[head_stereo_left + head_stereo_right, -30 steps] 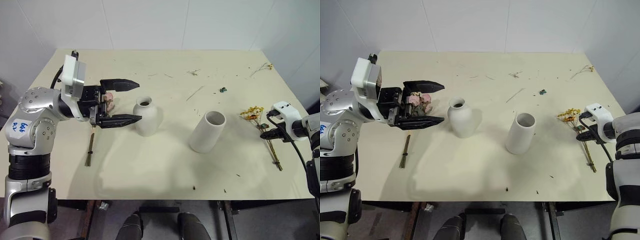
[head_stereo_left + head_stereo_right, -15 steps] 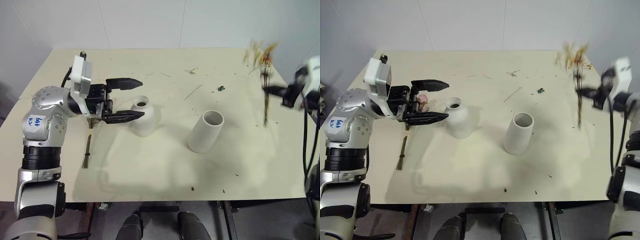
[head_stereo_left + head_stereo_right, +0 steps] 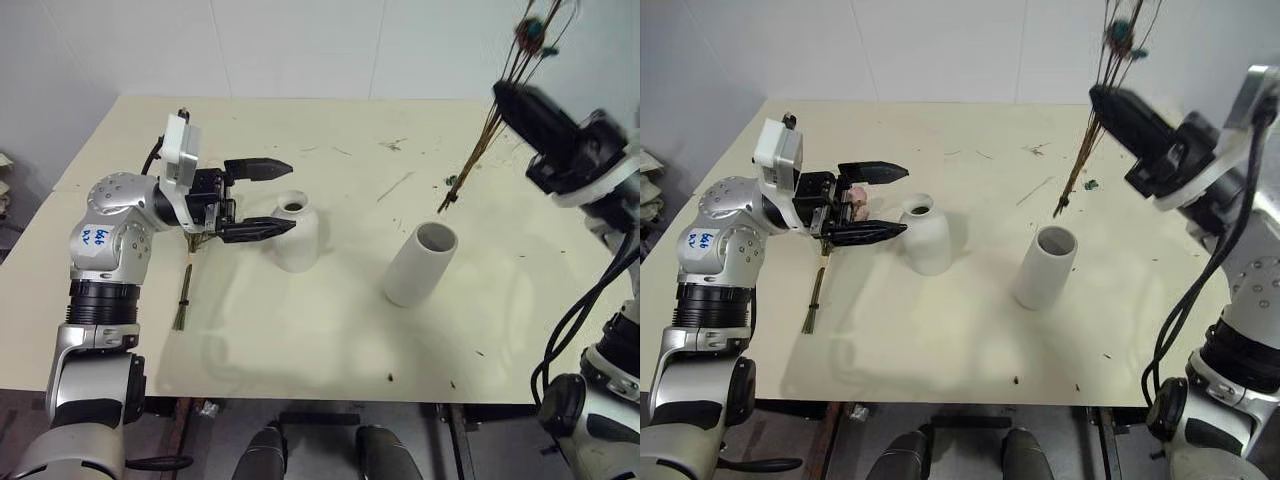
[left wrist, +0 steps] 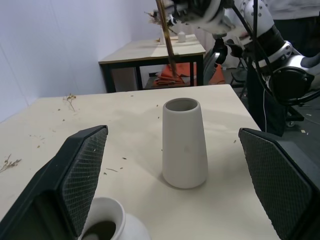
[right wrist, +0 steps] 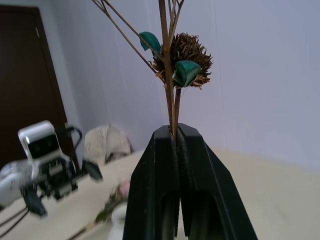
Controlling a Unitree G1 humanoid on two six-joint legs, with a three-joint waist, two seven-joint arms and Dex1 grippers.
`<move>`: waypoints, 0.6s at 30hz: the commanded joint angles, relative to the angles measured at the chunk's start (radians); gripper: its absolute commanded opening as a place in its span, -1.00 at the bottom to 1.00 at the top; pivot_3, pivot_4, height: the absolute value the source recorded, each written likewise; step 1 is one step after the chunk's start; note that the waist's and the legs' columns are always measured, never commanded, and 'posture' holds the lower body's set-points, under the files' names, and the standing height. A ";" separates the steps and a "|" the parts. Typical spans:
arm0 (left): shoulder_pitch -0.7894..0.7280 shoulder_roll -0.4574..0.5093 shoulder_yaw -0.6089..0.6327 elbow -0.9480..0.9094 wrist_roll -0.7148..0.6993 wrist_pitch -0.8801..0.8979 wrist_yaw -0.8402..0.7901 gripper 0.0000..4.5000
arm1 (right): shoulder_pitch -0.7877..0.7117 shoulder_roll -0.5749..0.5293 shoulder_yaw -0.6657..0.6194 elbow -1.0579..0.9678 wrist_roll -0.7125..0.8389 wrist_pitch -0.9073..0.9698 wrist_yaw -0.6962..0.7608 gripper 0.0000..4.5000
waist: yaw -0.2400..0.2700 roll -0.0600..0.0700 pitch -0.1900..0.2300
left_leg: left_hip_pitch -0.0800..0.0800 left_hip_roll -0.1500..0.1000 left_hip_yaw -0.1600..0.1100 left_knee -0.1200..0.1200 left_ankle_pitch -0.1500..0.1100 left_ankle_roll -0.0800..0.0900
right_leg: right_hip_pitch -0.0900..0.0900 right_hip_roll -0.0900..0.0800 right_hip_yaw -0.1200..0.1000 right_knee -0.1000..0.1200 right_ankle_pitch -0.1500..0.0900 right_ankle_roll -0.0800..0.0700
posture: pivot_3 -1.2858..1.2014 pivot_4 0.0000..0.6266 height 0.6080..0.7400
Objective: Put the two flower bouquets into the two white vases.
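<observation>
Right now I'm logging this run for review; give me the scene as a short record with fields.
right gripper: shut on yellow bouquet, raised, stem ends hanging above the table behind the cylinder vase
left gripper: open, beside the bottle vase
rose bouquet: lying on table behind the left gripper
both vases: upright, no flowers in them

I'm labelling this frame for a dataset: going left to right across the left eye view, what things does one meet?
Left pincer → rounded bottle vase → cylinder vase → yellow bouquet stems → right pincer
</observation>
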State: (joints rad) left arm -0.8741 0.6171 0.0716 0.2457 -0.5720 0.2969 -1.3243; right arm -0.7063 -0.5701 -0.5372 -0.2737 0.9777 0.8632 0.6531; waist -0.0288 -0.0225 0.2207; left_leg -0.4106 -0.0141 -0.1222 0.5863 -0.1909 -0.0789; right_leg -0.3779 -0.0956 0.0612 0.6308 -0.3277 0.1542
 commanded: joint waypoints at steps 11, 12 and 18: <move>0.003 0.010 0.028 -0.080 -0.013 0.022 0.037 1.00 | 0.150 -0.011 0.085 0.058 -0.089 -0.197 0.074 -0.97 | -0.001 0.000 0.000 | 0.000 0.000 0.000 -0.001 0.000 0.000 | 0.000 0.001 0.000 0.000 0.000 0.000 | 0.03 -0.52 1.00; 0.003 0.011 0.029 -0.082 -0.013 0.023 0.039 1.00 | 0.161 -0.012 0.089 0.056 -0.084 -0.198 0.080 -0.97 | -0.001 0.000 0.000 | 0.000 0.000 0.000 -0.001 0.000 0.000 | 0.000 0.000 0.000 0.000 0.000 0.000 | 0.03 -0.52 1.00; 0.002 0.028 0.040 -0.074 -0.007 0.023 0.045 1.00 | 0.264 -0.043 0.150 -0.006 -0.105 -0.212 0.144 -0.40 | -0.002 0.000 0.000 | 0.000 0.000 0.000 -0.001 0.000 0.000 | 0.000 0.001 0.000 -0.001 0.000 0.000 | 0.03 -0.52 1.00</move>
State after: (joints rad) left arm -0.8610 0.6328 0.0810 0.2036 -0.5732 0.3255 -1.2852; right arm -0.4376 -0.5895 -0.3784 -0.2349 0.8770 0.6863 0.7786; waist -0.0307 -0.0225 0.2207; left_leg -0.4106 -0.0136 -0.1222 0.5852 -0.1909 -0.0784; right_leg -0.3781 -0.0950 0.0611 0.6298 -0.3277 0.1542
